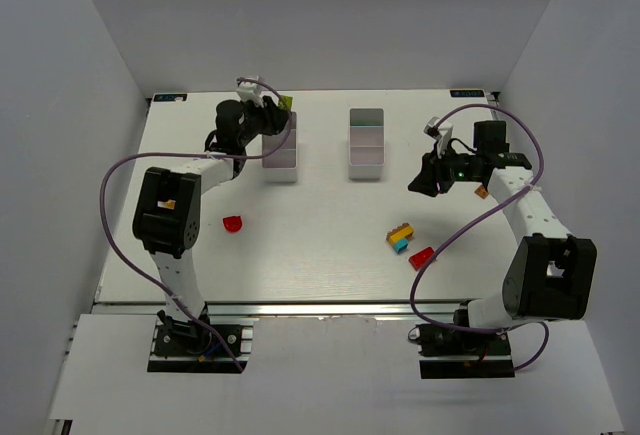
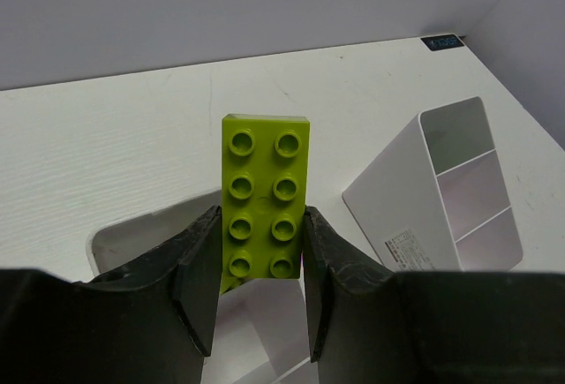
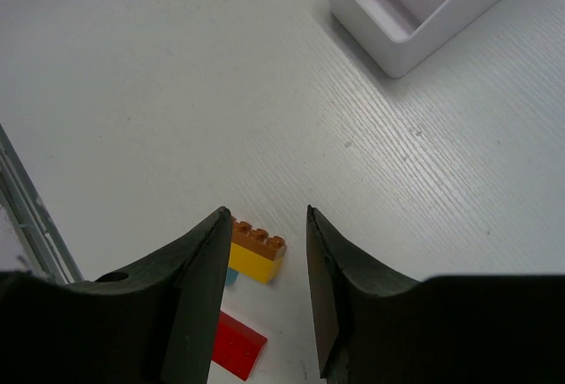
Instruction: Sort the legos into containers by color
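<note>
Tabletop: lime brick between left fingers

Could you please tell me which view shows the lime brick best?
The left wrist view: the lime brick is large, studs facing the camera, clamped in the left gripper. The top external view shows only a yellow-green speck by the left bin. The right wrist view misses it.

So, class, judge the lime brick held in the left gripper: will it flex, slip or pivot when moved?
The lime brick looks like rigid moulded plastic, so it probably won't flex. Its smooth sides might slip in the left gripper. About half of it sticks out past the fingertips, so a bump could pivot it.
</note>
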`<state>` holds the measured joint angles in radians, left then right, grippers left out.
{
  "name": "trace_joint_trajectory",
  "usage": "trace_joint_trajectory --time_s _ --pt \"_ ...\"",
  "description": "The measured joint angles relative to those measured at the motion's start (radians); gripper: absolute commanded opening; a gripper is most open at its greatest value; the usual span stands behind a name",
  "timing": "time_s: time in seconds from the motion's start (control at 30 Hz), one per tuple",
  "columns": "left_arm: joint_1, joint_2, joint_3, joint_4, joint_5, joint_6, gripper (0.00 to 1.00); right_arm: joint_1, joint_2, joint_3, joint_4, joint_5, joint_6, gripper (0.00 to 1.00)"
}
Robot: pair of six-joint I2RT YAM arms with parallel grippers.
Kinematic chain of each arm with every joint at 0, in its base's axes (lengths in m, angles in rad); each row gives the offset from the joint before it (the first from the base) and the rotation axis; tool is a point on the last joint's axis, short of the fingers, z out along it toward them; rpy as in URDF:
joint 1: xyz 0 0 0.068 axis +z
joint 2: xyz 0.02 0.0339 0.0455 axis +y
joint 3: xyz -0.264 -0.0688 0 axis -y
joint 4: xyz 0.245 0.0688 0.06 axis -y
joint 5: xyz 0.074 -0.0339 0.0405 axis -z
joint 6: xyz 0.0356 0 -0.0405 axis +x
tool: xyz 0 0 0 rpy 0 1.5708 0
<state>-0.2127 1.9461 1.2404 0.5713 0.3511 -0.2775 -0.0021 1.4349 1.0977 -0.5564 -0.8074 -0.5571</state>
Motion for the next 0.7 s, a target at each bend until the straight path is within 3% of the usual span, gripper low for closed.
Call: trace_joint_trajectory --time_s 0.7 --pt "-0.009 0.03 0.034 -0.037 -0.15 0.079 0.46 0.0 0.0 0.0 0.006 0.0 0.0 0.46"
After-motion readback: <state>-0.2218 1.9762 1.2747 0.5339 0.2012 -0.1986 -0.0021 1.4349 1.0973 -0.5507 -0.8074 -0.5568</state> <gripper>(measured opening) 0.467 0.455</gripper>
